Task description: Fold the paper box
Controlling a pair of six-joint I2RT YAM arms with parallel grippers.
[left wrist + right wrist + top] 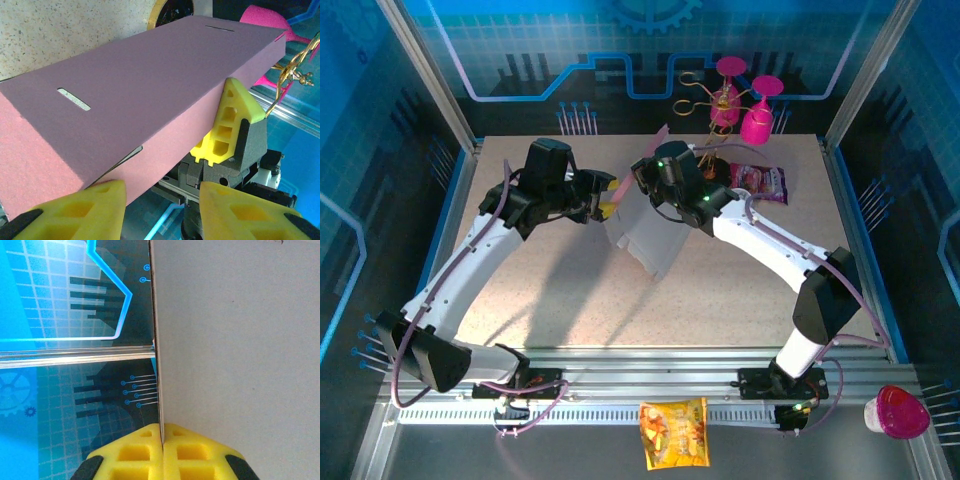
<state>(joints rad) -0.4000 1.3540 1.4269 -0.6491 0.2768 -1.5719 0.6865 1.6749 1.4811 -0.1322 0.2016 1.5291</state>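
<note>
Folding under way: paper box (pixel 642 235) held above the desk (pixel 570 290), right end effector (pixel 161 437) clamped on a panel edge, left end effector (pixel 162 210) parted just beside it. Next move likely needs the left to crease a flap.

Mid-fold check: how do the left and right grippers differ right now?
The right gripper is shut, pinching an edge of the paper box; the left gripper is open and pinches nothing. The right gripper's fingers press flat together on the sheet; the left gripper's fingers stand apart, one close under the box's lower edge. Both have yellow fingers and are at the box.
</note>
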